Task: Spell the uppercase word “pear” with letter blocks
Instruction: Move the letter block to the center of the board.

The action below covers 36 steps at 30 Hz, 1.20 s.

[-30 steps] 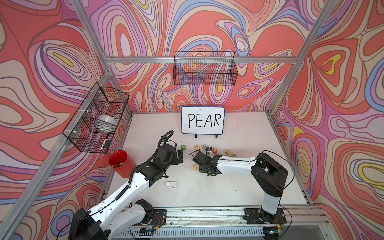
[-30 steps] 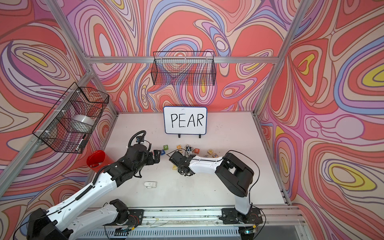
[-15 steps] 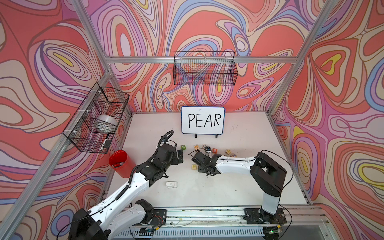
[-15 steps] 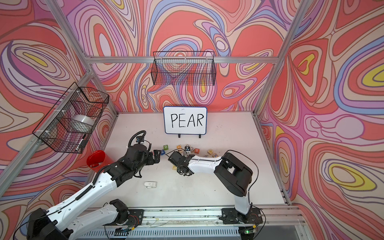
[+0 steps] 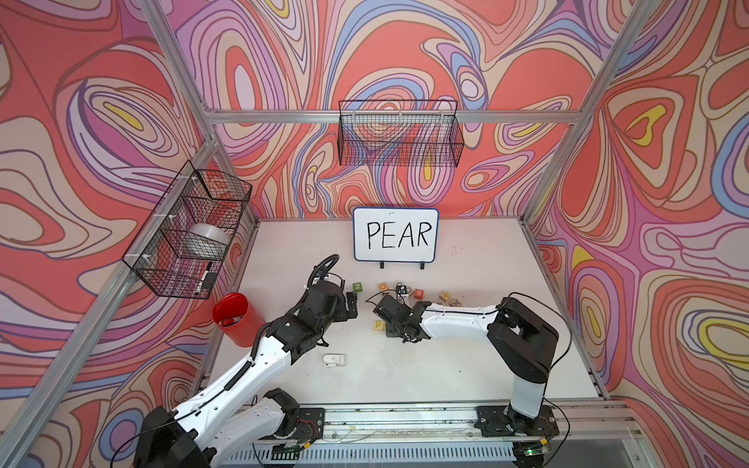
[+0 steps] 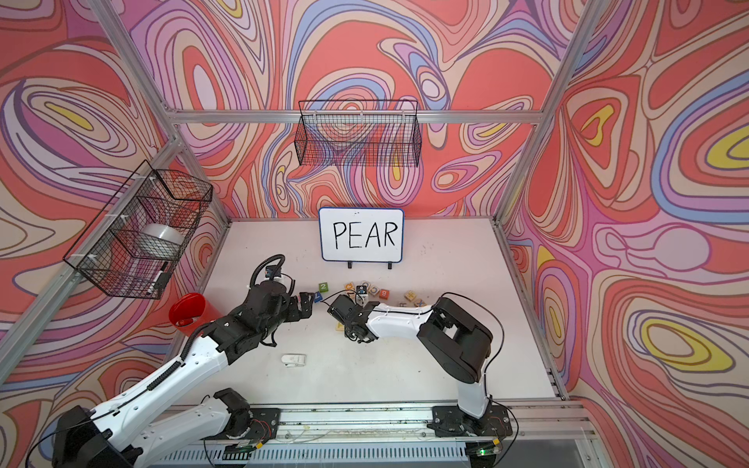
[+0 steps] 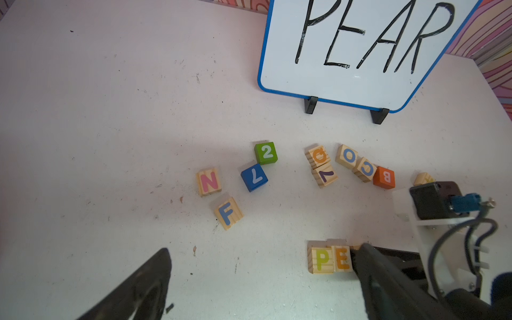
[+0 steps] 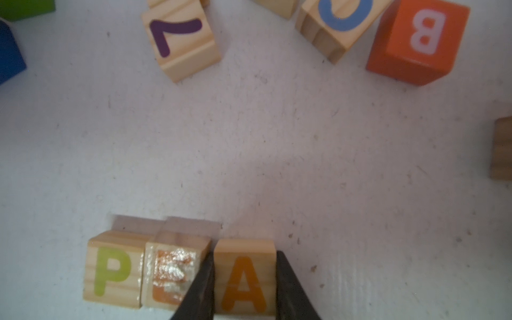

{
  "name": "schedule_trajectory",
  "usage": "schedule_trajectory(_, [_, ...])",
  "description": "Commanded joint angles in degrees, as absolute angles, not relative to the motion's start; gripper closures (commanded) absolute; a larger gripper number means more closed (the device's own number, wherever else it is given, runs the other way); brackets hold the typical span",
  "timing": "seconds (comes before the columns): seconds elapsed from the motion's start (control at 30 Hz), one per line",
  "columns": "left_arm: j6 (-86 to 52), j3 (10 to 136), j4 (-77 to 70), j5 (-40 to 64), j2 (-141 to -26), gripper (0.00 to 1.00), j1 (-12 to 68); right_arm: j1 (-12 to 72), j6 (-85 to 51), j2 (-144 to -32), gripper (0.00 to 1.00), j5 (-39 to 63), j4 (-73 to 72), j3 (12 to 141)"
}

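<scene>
Right jaws: clamped on A block (image 8: 245, 277) | just beside E block (image 8: 169, 266)

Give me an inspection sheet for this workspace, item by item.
Surface: white table, scuffed.
Job's things: P block and E block touching in a row; A block in line next to the E; R block: nothing seen.
Clutter: N block, F block, green 2 cube, blue 7 cube, orange B cube, red cup, small white object.
End effectors: right end effector shut on A block; left end effector open, empty.
Cables: black hose looped over left wrist; thin wire along right arm.
Surroundings: whiteboard reading PEAR; wire baskets on patterned walls.
</scene>
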<state>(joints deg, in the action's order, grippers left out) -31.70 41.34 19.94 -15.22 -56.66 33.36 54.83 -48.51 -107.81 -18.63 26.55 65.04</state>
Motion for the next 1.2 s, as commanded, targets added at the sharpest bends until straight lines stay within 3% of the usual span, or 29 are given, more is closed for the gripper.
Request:
schedule_trajectory(0.0, [-32.03,40.76,20.48,-15.96,-56.77,0.00,33.22,55.40,-48.23,-109.69,0.71,-17.23,26.80,65.10])
schedule_trajectory(1.17, [-32.29,41.31,20.04,-15.50,-57.95,0.00,33.22,55.37,-53.85,-100.03,0.52,-21.82,29.68,64.35])
